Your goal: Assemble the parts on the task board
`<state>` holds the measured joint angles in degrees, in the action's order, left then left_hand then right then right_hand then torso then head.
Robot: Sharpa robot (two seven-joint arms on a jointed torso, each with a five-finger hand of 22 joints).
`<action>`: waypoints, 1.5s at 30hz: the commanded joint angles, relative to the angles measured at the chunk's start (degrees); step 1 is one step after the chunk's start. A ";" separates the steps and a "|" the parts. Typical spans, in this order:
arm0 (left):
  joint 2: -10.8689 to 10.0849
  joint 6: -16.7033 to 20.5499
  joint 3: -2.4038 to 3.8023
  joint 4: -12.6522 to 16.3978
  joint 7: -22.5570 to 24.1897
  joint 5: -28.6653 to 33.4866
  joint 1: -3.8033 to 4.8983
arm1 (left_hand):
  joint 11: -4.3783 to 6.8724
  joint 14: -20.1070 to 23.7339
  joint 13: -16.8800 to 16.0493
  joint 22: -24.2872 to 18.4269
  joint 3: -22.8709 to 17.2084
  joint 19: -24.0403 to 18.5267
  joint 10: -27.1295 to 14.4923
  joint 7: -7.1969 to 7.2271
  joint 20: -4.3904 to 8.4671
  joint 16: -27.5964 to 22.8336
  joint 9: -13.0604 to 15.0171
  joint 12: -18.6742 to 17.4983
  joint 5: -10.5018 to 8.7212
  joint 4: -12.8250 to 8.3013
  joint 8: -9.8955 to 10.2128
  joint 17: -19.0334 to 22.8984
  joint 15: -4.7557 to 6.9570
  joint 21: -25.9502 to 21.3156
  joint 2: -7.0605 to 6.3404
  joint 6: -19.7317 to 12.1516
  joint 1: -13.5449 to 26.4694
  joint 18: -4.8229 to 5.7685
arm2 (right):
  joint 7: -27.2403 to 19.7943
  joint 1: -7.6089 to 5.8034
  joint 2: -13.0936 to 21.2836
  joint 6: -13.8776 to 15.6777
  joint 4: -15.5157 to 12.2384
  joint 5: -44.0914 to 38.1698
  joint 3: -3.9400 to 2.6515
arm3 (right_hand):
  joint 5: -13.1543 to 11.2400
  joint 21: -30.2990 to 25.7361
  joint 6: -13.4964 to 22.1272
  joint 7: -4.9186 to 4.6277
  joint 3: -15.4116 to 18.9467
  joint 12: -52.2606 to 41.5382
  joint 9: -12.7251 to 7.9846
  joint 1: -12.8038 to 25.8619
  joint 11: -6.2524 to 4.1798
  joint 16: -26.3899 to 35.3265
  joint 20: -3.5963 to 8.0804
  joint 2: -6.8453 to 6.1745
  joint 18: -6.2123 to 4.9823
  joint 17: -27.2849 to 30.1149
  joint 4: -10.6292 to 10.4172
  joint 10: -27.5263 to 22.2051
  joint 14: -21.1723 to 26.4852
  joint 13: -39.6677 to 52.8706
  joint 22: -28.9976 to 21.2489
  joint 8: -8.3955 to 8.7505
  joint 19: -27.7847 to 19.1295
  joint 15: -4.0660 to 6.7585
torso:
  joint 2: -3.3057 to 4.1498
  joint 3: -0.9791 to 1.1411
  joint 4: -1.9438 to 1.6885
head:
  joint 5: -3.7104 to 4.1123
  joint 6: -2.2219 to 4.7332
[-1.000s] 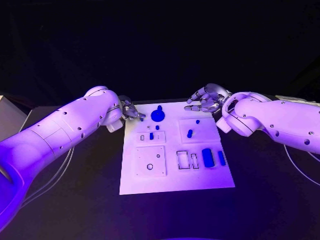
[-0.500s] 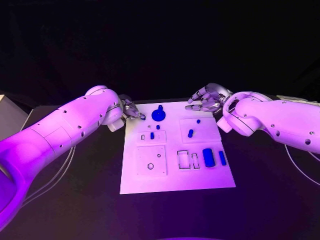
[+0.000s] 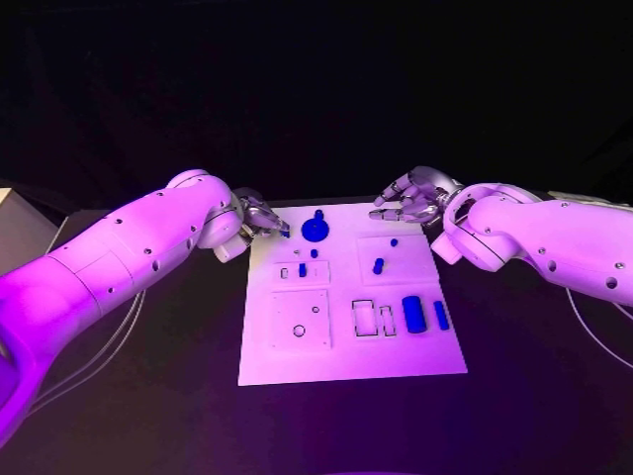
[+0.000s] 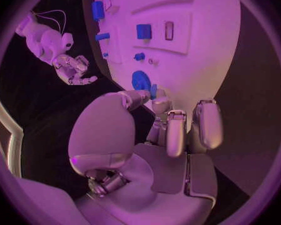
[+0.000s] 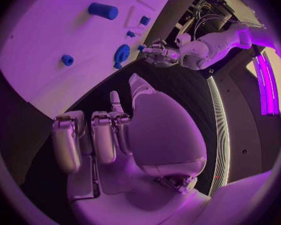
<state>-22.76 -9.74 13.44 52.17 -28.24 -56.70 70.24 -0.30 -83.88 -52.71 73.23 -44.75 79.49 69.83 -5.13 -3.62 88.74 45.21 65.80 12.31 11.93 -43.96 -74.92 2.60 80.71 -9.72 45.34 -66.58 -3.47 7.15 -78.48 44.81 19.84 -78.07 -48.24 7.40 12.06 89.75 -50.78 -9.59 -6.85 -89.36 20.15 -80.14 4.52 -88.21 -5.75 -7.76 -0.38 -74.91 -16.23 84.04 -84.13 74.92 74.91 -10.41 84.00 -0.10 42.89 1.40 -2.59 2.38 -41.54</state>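
Our left hand (image 3: 260, 216) hovers at the far left corner of the task board (image 3: 348, 368), and in the left wrist view its fingertips (image 4: 154, 92) pinch a small blue part (image 4: 153, 90) just beside the round blue part (image 3: 314, 230). Our right hand (image 3: 410, 199) hangs off the far right corner, its fingers curled loosely around nothing. To do this step well, we judge we should carry the pinched piece low and upright over its seat, then press straight down without nudging the round part. Room is tight on the far edge between both hands; the near half of the board, past the blue block (image 3: 413, 313) and slim bar (image 3: 441, 315), lies open.
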 commanded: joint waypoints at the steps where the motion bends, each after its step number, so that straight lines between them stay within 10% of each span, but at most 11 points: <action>1: -0.74 -0.42 0.02 1.84 0.14 1.94 0.04 | 0.12 -5.75 -0.68 1.25 -10.23 0.85 1.07 0.50 0.38 0.60 2.50 0.82 3.34 -11.08 -0.86 -14.15 0.57 0.90 -0.05 0.12 1.39 -0.22 | -0.62 0.01 0.08 -0.48 0.16 -0.48 -0.03 | 2.11 0.24 0.46 0.06 -0.62 0.14 0.08 0.40 0.19 0.20 0.03 -0.23 0.38 -10.98 -0.03 4.93 -4.87 14.19 15.08 -0.42 5.99 -0.02 | -0.25 -0.15 -0.27 | -0.10 0.07; 6: -2.53 0.39 -0.11 5.29 0.05 2.21 -0.06 | 0.33 -5.91 -1.23 1.72 -10.50 1.18 1.76 0.72 0.56 0.87 2.29 1.33 5.16 -12.04 -1.29 -14.54 0.77 1.22 -0.04 0.48 2.54 -0.12 | -0.67 0.06 0.15 -0.48 0.32 -0.52 -0.02 | 2.93 0.25 0.50 0.06 -0.82 0.13 0.08 0.32 0.18 0.20 0.04 -0.32 0.38 -11.00 0.01 4.95 -4.87 14.20 15.09 -0.47 6.00 -0.02 | -0.59 -0.44 -0.51 | -0.22 -0.19; 18: -8.43 4.13 -2.86 15.35 -0.06 -2.45 -0.96 | 0.59 -6.12 -1.67 2.16 -10.54 1.48 2.51 0.97 0.76 1.26 1.98 1.73 6.95 -12.94 -1.70 -15.08 0.99 1.48 -0.23 0.95 3.63 -0.03 | -0.86 0.37 0.43 -0.35 0.51 -0.72 -0.02 | 3.20 0.23 0.51 0.06 -0.89 0.14 0.08 0.30 0.19 0.21 0.04 -0.35 0.38 -10.96 0.01 4.94 -4.87 14.20 15.07 -0.48 5.99 -0.02 | -1.62 -1.10 -1.26 | -0.50 -0.90; 30: -12.13 8.54 -3.58 22.22 0.16 -5.77 -3.81 | 0.66 -6.12 -2.02 2.50 -10.54 1.70 2.85 1.06 0.81 1.26 1.90 1.98 7.19 -13.15 -1.81 -15.08 1.05 1.67 -0.33 1.13 3.82 0.05 | -1.44 0.53 0.48 0.49 0.66 -0.77 -0.02 | 3.48 0.00 0.53 0.05 -0.97 0.41 0.07 0.27 0.18 0.32 0.03 -0.38 0.31 -10.74 0.02 4.59 -4.81 13.89 14.86 -0.49 5.91 -0.02 | -2.00 -1.26 -1.63 | -0.61 -1.59; 45: -12.07 7.22 -4.34 22.74 0.08 -6.32 -6.26 | 0.70 -6.12 -2.03 2.55 -10.55 1.74 2.94 1.10 0.83 1.26 1.86 2.01 7.22 -13.22 -1.85 -15.08 1.07 1.70 -0.35 1.21 3.88 0.06 | -1.48 0.57 0.42 0.62 0.67 -0.77 -0.02 | 3.60 -0.06 0.53 0.06 -1.01 0.47 0.07 0.26 0.18 0.35 0.02 -0.38 0.29 -10.69 0.02 4.51 -4.80 13.82 14.81 -0.50 5.89 -0.01 | -1.76 -1.09 -1.47 | -0.70 -1.75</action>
<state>-35.01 -2.03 9.11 74.97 -28.41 -62.46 64.02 0.30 -84.05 -54.68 74.94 -46.18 80.88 72.41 -4.31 -2.67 89.79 46.96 67.46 19.30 8.25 -45.46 -74.92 3.18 82.04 -10.77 46.40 -62.51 -3.47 6.40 -77.93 45.25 20.33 -77.39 -48.50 7.40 15.43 89.75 -50.78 -9.59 -7.63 -89.14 20.12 -80.14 4.52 -88.21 -5.75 -7.76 -0.39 -74.91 -16.21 84.04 -84.13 74.91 74.93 -10.64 84.00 -0.10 41.08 0.27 -4.05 1.61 -43.15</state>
